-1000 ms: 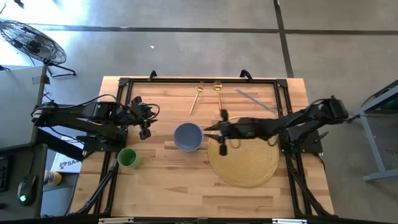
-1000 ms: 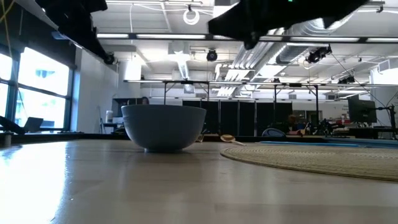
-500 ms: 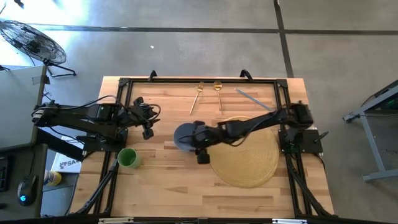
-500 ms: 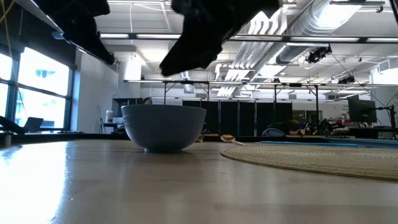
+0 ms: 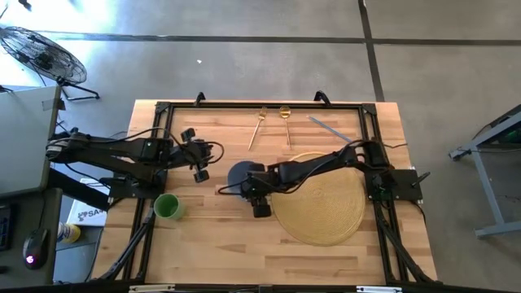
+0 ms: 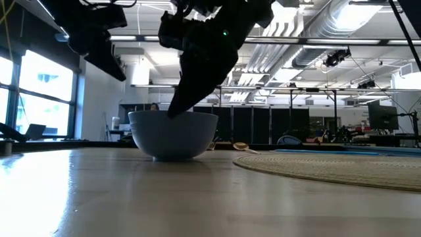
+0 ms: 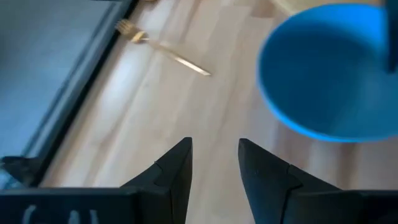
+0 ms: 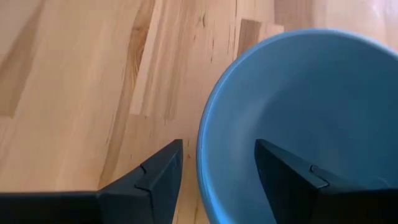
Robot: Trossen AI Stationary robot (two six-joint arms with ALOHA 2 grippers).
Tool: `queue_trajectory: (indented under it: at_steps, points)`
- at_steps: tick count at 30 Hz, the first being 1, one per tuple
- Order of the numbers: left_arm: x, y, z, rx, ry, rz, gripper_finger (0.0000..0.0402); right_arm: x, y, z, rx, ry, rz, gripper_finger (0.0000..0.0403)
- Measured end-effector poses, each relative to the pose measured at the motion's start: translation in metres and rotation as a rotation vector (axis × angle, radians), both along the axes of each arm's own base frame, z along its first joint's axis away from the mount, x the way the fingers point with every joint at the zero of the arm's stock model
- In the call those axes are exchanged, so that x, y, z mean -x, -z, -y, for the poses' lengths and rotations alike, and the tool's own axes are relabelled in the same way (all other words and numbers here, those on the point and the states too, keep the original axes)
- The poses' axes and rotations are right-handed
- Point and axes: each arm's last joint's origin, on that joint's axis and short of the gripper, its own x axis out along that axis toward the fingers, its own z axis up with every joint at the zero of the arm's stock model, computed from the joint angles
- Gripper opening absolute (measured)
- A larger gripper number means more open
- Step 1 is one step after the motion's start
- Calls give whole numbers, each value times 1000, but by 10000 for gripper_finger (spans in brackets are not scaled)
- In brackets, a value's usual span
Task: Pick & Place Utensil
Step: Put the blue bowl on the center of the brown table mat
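Now right gripper (image 8: 214,171) has swung from placemat (image 5: 326,220) to blue bowl (image 5: 242,172), jaws apart straddling rim (image 8: 208,130), apparently empty; utensils untouched. Left gripper (image 7: 214,165) jaws apart.

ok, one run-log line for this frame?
right tool: open, fingers astride blue bowl rim | left tool: open, empty, hovering left of bowl | fork, spoon: untouched at table's far edge

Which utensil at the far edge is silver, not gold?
The long silver utensil lying diagonally, nearest the right arm's side. The fork and spoon beside it are both gold and lie closer to the middle.
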Motion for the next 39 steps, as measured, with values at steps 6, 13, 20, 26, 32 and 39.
queue_trajectory:
  at_steps: [6, 13, 20, 26, 32, 39]
  points:
    - [-2, 1, -1, -32, -27, -9, 127, 0, 1, 0, 12, -16, -3, 192]
    - [-1, 1, -1, -31, -26, -11, 127, 3, 9, 0, 39, -57, -17, 169]
    - [-2, 1, -1, -30, -25, -11, 127, 3, 8, -1, 37, -72, -8, 101]
    - [-2, 1, -1, -29, -25, -11, 127, 2, 8, -1, 28, -78, -4, 49]
    - [-2, 1, -1, -29, -25, -11, 127, 3, 0, -2, 23, -70, 17, 7]
    - [-1, 2, -1, -24, -20, -12, 127, 26, -25, -26, 134, 26, -19, 7]
